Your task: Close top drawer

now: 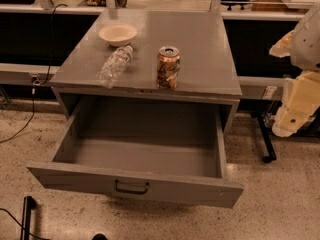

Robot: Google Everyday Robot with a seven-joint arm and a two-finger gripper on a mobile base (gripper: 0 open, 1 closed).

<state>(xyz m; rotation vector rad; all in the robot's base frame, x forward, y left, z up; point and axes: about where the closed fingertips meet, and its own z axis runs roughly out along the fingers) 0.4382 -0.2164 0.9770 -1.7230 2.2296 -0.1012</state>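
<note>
The top drawer (140, 156) of the grey cabinet is pulled far out toward me, and its inside is empty. Its front panel carries a small black bail handle (131, 187) at mid-front. No lower drawers show. My gripper (291, 120), cream and yellowish, hangs at the right edge of the view. It is to the right of the cabinet, above the floor, apart from the drawer and holding nothing that I can see.
On the cabinet top (200, 59) stand a beige bowl (118, 34) and a copper-coloured can (168, 67), with a clear plastic bottle (115, 66) lying on its side. A black stand leg (265, 141) is on the floor right of the drawer. Black cables (20, 126) run at the left.
</note>
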